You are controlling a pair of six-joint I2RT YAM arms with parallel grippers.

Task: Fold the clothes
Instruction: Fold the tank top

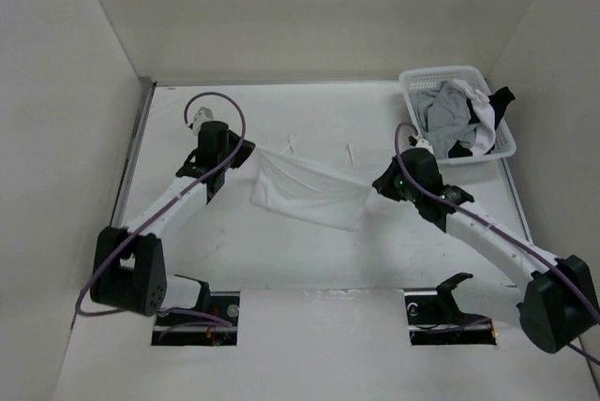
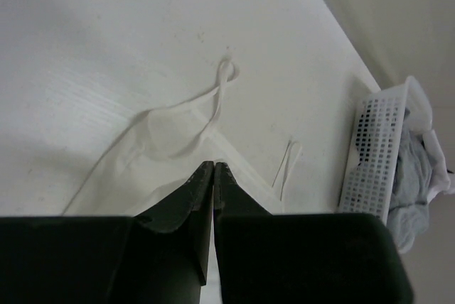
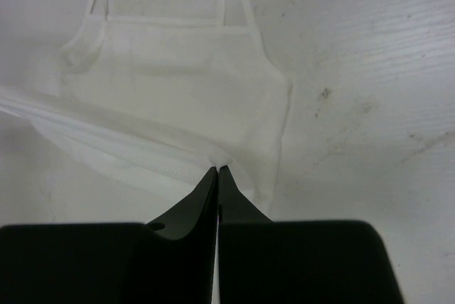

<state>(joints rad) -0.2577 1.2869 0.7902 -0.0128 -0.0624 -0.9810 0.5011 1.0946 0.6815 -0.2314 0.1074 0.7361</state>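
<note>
At mid-counter (image 1: 281, 256), between the two arms: white garment (image 1: 305, 190), one item, held at both ends.
Left arm (image 1: 173, 197) had its jaws pressed together on the garment's left edge. Right arm (image 1: 478, 225) had its jaws pinched on the hem at the right end. The fabric lay spread between them, with thin strap loops (image 2: 226, 73) trailing toward the far side. The white lattice basket (image 1: 413, 82) stood in the far right corner, well apart, holding grey and black garments (image 1: 448, 111).
</note>
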